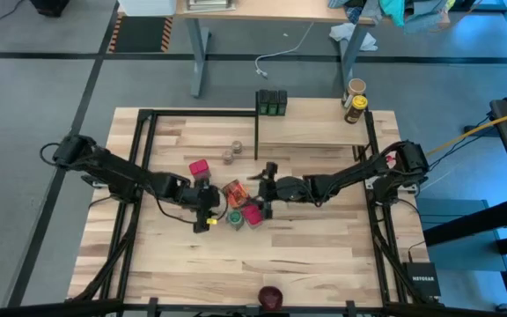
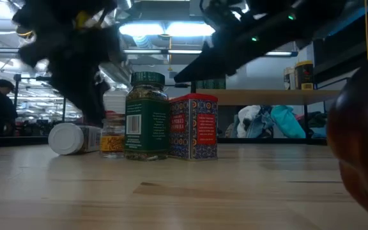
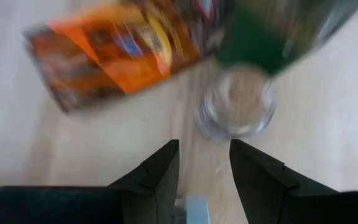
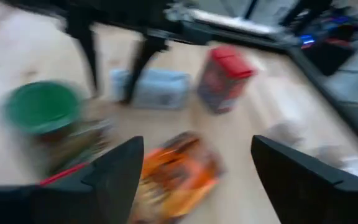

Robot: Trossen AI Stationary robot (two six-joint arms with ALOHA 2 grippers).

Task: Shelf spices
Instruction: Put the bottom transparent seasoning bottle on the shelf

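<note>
Hovering over the middle of the tabletop [image 1: 315,255], I am keeping both of my 2 pincers low above the loose spices. My left pincer [image 3: 204,146] is standing open, its 2 fingers apart with nothing between them, just short of 1 small clear jar [image 3: 235,109]. My right pincer [image 4: 197,146] is gaping wide and empty above the 1 orange-red flat packet [image 1: 234,189].

I am counting 2 pink-red boxes: 1 box [image 1: 199,167] behind my left pincer and 1 second box [image 1: 253,214] beside the 1 green-lidded jar [image 1: 235,217]. In the low view, 1 white-capped bottle [image 2: 72,138] is lying on its side. 2 little jars [image 1: 232,152] are standing apart from the cluster, near the shelf.

The shelf [image 1: 311,132] is sitting at the table's far side, right of centre. It is carrying a tight group of dark-lidded jars [image 1: 271,103] at its left end, too close together for me to count, and 1 tan-lidded jar and 1 yellow-lidded jar at its right end. The board between those groups is lying bare.

1 dark red round thing [image 1: 271,297] is sitting at the near edge. Bare planks are stretching between it and the cluster, and black rails are running down both sides.
</note>
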